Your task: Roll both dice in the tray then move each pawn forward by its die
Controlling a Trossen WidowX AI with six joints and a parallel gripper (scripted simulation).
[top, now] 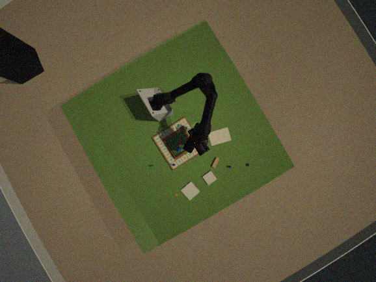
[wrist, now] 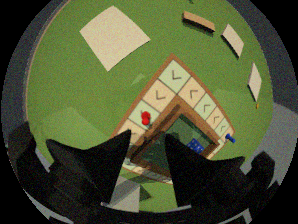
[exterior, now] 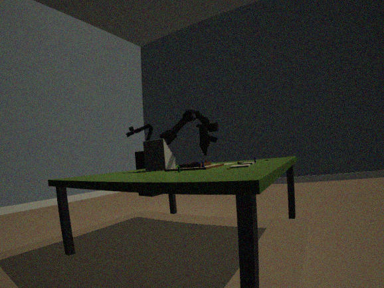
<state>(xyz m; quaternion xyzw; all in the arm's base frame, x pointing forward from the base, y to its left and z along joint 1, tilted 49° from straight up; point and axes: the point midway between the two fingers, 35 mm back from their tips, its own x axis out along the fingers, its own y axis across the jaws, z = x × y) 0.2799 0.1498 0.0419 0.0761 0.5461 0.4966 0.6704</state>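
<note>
The game board (top: 182, 159) (wrist: 174, 76) lies on the green table, with the dark tray (top: 174, 143) (wrist: 156, 152) in its middle. The blue die (top: 178, 149) (wrist: 196, 144) and the red die (top: 179, 142) lie in the tray. The red pawn (wrist: 147, 119) stands on a board square by the tray's rim. The blue pawn (top: 173, 165) (wrist: 230, 137) stands at a board corner. My gripper (top: 192, 143) (exterior: 205, 153) (wrist: 148, 135) points down above the board's side near the red pawn. Its fingers are half open with nothing between them.
White cards (top: 220, 136) (top: 209, 177) (top: 190, 190) and a wooden block (top: 214, 162) lie on the table beyond the board. Small spare pawns (top: 151, 166) (top: 229, 166) (top: 247, 164) (top: 176, 195) stand around. The grey arm base (top: 154, 104) is behind the board.
</note>
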